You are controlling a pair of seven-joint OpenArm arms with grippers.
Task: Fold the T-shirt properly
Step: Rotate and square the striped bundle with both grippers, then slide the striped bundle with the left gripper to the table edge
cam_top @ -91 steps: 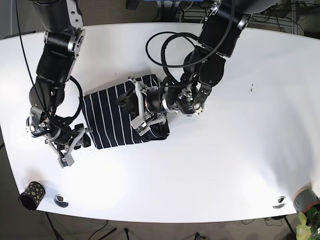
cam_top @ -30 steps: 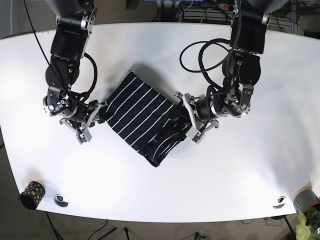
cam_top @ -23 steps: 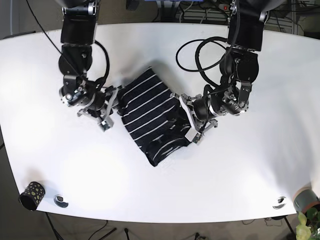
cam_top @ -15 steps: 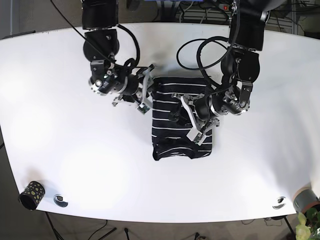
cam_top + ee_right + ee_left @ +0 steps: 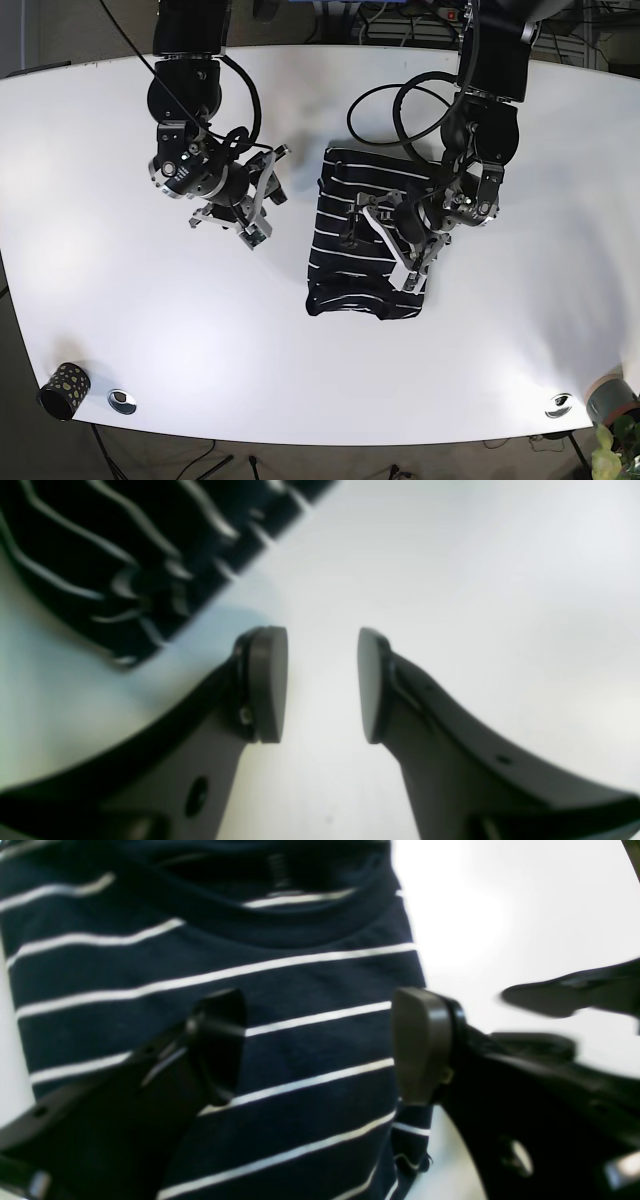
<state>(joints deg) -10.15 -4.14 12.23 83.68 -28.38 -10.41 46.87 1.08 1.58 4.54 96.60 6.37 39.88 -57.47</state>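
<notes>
Base view shows the striped T-shirt (image 5: 365, 235) lying as a compact, mostly folded bundle near the middle of the white counter (image 5: 520, 330), lower edge a little rumpled. Judged as a late stage: main folds apparently done, tidying or final placement left. Left gripper (image 5: 320, 1045) hovering over the right-hand part of the shirt, jaws spread wide apart above the striped cloth and clamped on nothing. Right gripper (image 5: 322, 685) just beside the shirt's left edge, over bare counter, jaws parted with a narrow gap and empty. Next move likely calls for squaring the loose hem and pressing the bundle flat, or lifting both arms clear without dragging the fabric. No brand, label or legible writing visible anywhere; collar tag too blurred in the left wrist view to read.
</notes>
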